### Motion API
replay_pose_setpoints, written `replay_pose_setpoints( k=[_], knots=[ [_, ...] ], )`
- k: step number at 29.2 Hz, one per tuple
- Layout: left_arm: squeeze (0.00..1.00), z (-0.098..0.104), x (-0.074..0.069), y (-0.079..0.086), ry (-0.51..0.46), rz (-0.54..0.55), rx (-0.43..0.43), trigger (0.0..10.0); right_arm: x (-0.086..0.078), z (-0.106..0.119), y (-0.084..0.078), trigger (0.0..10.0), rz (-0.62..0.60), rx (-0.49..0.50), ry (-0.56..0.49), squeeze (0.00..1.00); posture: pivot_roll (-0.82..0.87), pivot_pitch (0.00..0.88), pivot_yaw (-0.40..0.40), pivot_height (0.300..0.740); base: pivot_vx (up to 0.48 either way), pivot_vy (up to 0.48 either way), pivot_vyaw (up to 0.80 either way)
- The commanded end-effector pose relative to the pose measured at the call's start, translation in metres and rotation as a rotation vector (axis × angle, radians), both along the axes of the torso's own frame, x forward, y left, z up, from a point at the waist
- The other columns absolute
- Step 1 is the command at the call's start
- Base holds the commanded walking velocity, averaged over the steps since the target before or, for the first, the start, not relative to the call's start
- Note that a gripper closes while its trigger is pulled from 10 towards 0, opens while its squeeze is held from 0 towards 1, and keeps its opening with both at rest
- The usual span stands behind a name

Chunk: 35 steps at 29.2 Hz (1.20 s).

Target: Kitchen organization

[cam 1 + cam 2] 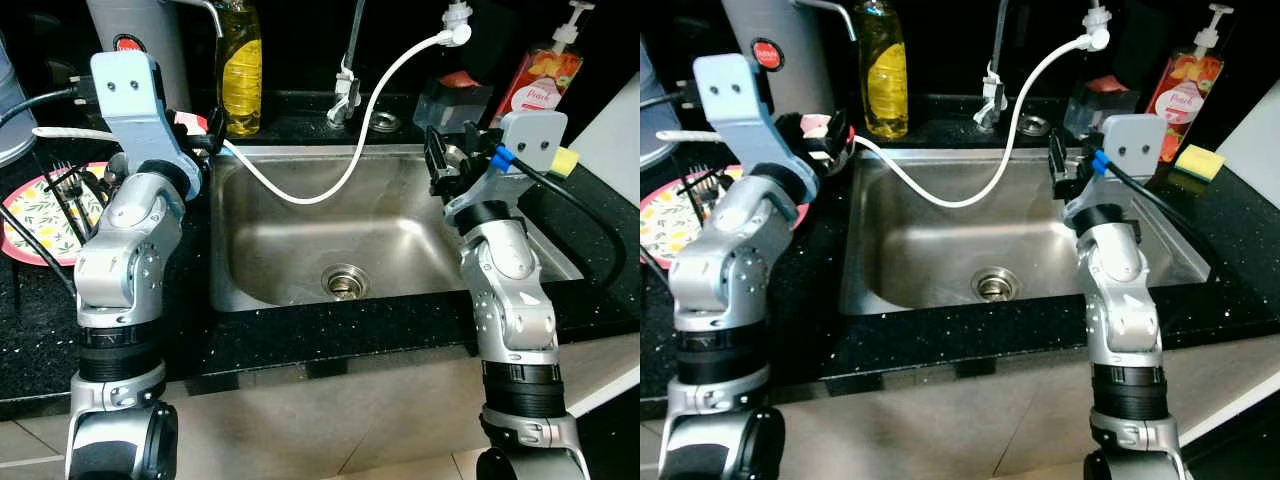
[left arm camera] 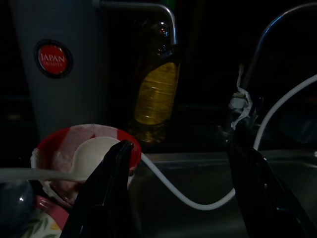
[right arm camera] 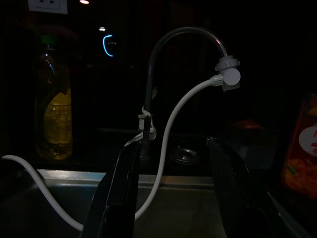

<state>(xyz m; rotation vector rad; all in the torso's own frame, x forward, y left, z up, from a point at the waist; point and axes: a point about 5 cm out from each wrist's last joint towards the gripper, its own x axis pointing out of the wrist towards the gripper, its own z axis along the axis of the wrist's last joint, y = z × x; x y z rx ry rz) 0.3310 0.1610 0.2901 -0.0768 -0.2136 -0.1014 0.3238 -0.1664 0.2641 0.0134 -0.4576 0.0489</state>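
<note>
A steel sink [image 1: 400,235] is set into the black counter before me, with a drain [image 1: 344,281] in its floor. A white hose [image 1: 340,180] runs from the faucet [image 3: 185,32] down across the basin to the left rim. My left gripper [image 1: 210,130] hovers open at the sink's back left corner, right beside a red bowl [image 2: 84,148] holding a white spoon. My right gripper [image 1: 437,160] is open over the sink's right rim, nothing between its fingers, pointing at the faucet base [image 3: 144,124].
A yellow soap bottle [image 1: 240,70] and a grey canister [image 2: 59,64] stand behind the left rim. A floral plate [image 1: 35,215] with forks [image 1: 70,185] lies far left. A red pump bottle [image 1: 540,75], a dark box [image 1: 455,100] and a yellow sponge [image 1: 566,160] sit back right.
</note>
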Motion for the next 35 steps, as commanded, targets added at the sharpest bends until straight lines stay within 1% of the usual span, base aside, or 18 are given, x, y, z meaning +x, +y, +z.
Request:
replay_pose_setpoints(
  k=[1,3,4,5,6,7,8,9,10,11,13,15,16,17,19,25,28,35],
  knots=[
    [0.00,-0.002,0.000,0.002,-0.002,0.018,0.033,10.0,0.002,0.000,0.001,10.0,-0.002,0.006,0.012,0.00,0.11,0.000,-0.073,0.740,0.000,0.000,0.00],
    [0.00,-0.008,0.003,0.019,0.010,0.148,0.031,10.0,0.006,0.000,0.012,10.0,0.014,0.019,0.009,0.00,0.12,0.000,-0.071,0.740,0.000,0.000,0.00],
    [0.00,-0.008,0.003,0.019,0.010,0.148,0.031,10.0,0.006,0.000,0.012,10.0,0.014,0.019,0.009,0.00,0.12,0.000,-0.071,0.740,0.000,0.000,0.00],
    [0.00,-0.010,0.004,0.028,0.020,0.207,0.027,10.0,0.007,0.002,0.018,10.0,0.021,0.016,-0.004,0.00,0.12,0.000,-0.071,0.740,0.000,0.000,0.00],
    [0.00,-0.011,0.004,0.036,0.013,0.275,0.068,10.0,0.008,0.004,0.023,10.0,0.027,0.008,-0.024,0.00,0.12,0.000,-0.076,0.740,0.000,0.000,0.00],
    [0.00,-0.011,0.004,0.036,0.013,0.275,0.068,10.0,0.008,0.004,0.023,10.0,0.027,0.008,-0.024,0.00,0.12,0.000,-0.076,0.740,0.000,0.000,0.00],
    [0.00,-0.012,0.002,0.043,0.005,0.341,0.115,10.0,0.009,0.006,0.026,10.0,0.028,0.001,-0.040,0.00,0.12,0.000,-0.075,0.740,0.000,0.000,0.00],
    [0.00,-0.012,0.001,0.049,0.002,0.404,0.125,10.0,0.009,0.008,0.028,10.0,0.030,0.000,-0.051,0.00,0.12,0.000,-0.074,0.740,0.000,0.000,0.00],
    [0.00,-0.013,0.000,0.054,0.003,0.448,0.108,10.0,0.010,0.010,0.029,10.0,0.031,0.002,-0.060,0.00,0.12,0.000,-0.074,0.740,0.000,0.000,0.00],
    [0.00,-0.015,-0.001,0.060,0.024,0.483,0.049,10.0,0.010,0.012,0.029,10.0,0.030,0.002,-0.066,0.00,0.12,0.000,-0.080,0.740,0.000,0.000,0.00],
    [0.00,-0.015,-0.001,0.060,0.024,0.483,0.049,10.0,0.010,0.012,0.029,10.0,0.030,0.002,-0.066,0.00,0.12,0.000,-0.080,0.740,0.000,0.000,0.00],
    [0.00,-0.021,-0.003,0.076,0.072,0.554,-0.109,10.0,0.010,0.014,0.025,10.0,0.018,0.005,-0.072,0.00,0.12,0.000,-0.077,0.740,0.000,0.000,0.00],
    [0.00,-0.024,-0.002,0.082,0.086,0.581,-0.162,10.0,0.010,0.015,0.022,10.0,0.009,0.003,-0.075,0.00,0.11,0.000,-0.073,0.740,0.000,0.000,0.00],
    [0.00,-0.024,-0.002,0.082,0.086,0.581,-0.162,10.0,0.010,0.015,0.022,10.0,0.009,0.003,-0.075,0.00,0.11,0.000,-0.073,0.740,0.000,0.000,0.00],
    [0.00,-0.029,0.003,0.087,0.122,0.583,-0.239,10.0,0.009,0.016,0.015,10.0,-0.014,0.001,-0.078,0.00,0.11,0.000,-0.064,0.740,0.000,0.000,0.00],
    [0.00,-0.033,0.009,0.078,0.124,0.556,-0.233,10.0,0.009,0.018,0.005,10.0,-0.056,0.010,-0.089,0.00,0.09,0.000,-0.053,0.740,0.000,0.000,0.00],
    [0.00,-0.033,0.011,0.078,0.116,0.563,-0.234,10.0,0.009,0.017,0.004,10.0,-0.060,0.010,-0.092,0.00,0.09,0.000,-0.052,0.740,0.000,0.000,0.00],
    [0.00,-0.020,0.029,0.090,0.075,0.538,-0.295,10.0,0.009,0.020,0.007,10.0,-0.054,0.008,-0.105,0.00,0.08,0.000,-0.051,0.740,0.000,0.000,0.00]
  ],
)
